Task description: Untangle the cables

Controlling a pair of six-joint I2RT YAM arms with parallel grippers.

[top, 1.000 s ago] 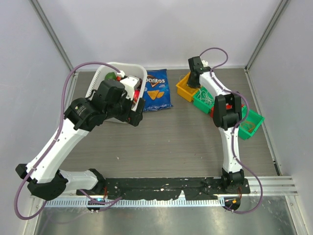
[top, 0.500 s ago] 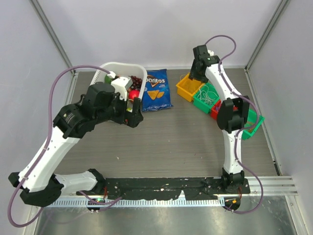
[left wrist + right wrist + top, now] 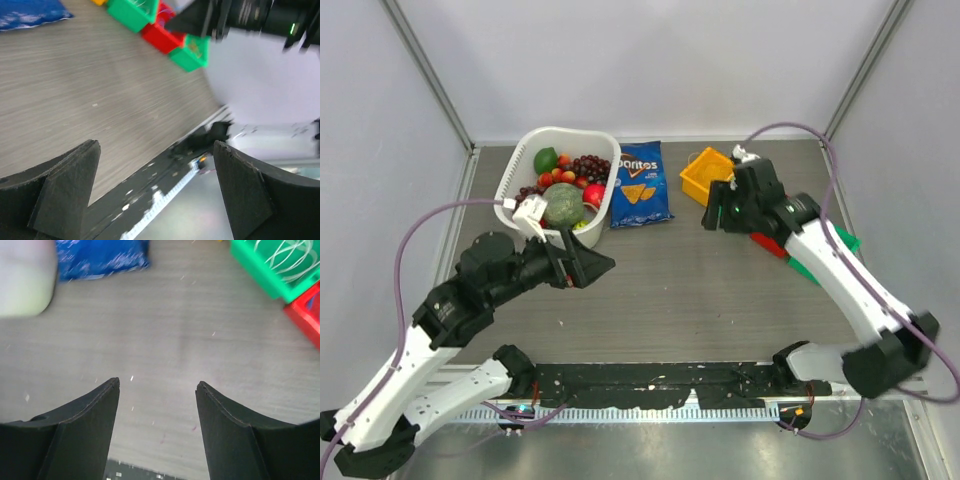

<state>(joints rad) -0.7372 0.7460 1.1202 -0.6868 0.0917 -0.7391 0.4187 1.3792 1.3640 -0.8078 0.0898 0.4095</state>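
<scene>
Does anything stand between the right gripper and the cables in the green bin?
Nothing visible does. From the right gripper, only bare tabletop leads to the green bin; its near wall rims the cables, open from above.

Left claw (image 3: 604,264) back from basket (image 3: 560,130), right claw (image 3: 712,216) opened, off green bin (image 3: 260,275)

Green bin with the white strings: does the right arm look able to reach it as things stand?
Probably yes. The right gripper is open and empty over bare table. The green bin lies close ahead, its top uncovered and the white strings showing. Nothing stands between them.
</scene>
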